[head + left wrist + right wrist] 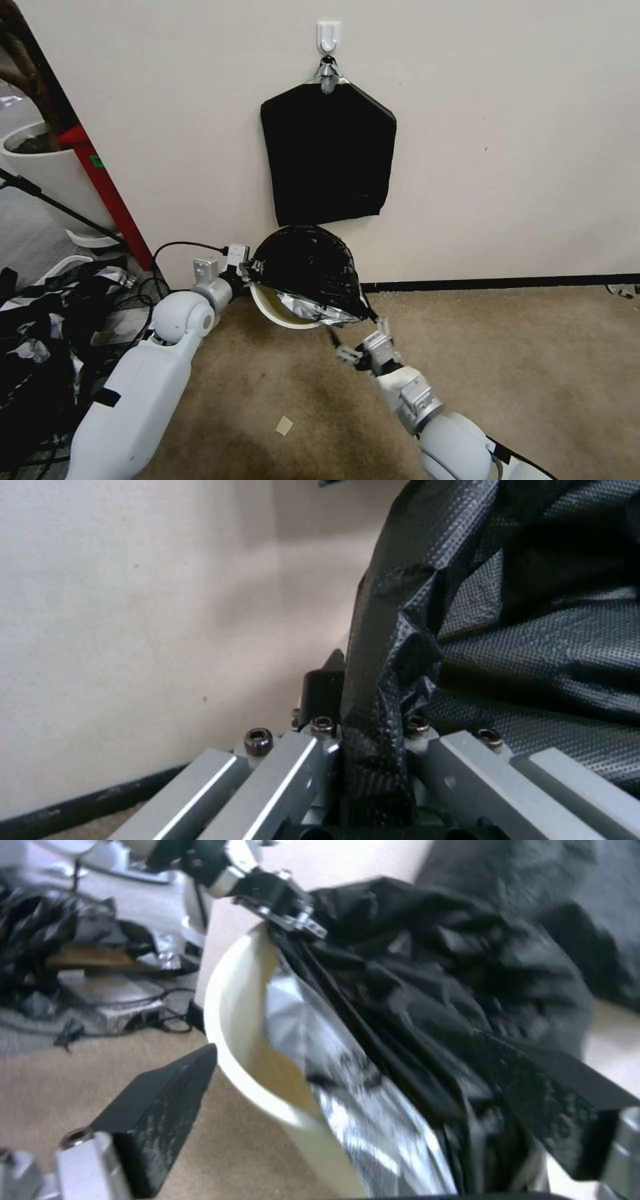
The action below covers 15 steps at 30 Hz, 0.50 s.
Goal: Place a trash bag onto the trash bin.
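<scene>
The trash bag point(308, 270) is draping over the trash bin point(280, 319) on the carpet, the left claw point(373, 760) clenching its hem at nine o'clock to stretch it, while the right claw point(373, 1120) is gaping at five o'clock around the rim.

The trash bag point(308, 270) covers most of the trash bin point(283, 319), leaving one arc of rim exposed. The bin's base cannot be seen. Bag folds hide the left gripper point(373, 760) fingertips.

Flat black bag pack point(327, 157) on wall hook point(328, 35); white plant pot point(50, 170).
</scene>
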Motion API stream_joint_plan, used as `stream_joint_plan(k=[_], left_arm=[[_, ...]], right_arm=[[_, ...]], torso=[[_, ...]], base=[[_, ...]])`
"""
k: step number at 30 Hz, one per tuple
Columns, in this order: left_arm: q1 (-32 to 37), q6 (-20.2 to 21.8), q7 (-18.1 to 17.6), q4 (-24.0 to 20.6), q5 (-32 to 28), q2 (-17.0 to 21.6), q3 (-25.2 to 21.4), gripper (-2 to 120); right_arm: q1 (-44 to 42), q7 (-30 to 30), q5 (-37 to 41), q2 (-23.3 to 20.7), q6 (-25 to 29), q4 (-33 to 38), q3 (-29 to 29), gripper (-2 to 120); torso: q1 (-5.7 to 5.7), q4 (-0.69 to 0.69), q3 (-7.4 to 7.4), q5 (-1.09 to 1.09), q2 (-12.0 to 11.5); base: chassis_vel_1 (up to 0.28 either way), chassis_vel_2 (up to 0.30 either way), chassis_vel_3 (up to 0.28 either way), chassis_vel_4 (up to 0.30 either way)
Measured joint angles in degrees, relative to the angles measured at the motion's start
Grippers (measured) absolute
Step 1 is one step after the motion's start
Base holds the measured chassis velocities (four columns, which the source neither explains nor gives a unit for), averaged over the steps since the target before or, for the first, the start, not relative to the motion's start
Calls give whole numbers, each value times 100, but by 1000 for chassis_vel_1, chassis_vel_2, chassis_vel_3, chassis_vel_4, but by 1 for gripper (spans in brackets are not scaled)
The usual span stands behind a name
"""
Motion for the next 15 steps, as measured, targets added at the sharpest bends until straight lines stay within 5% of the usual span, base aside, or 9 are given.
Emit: stream_joint_plan(k=[7, 15], left_arm=[[123, 126, -1, -224, -100, 9, 2, 3], [164, 213, 2, -405, -200, 40, -22, 3]], right_arm=[[191, -26, -362, 58, -320, -78, 9, 94], [277, -17, -272, 18, -551, -74, 1, 66]], torso=[[0, 0, 0, 0, 0], [0, 0, 0, 0, 0]], base=[[0, 0, 0, 0], [0, 0, 0, 0]])
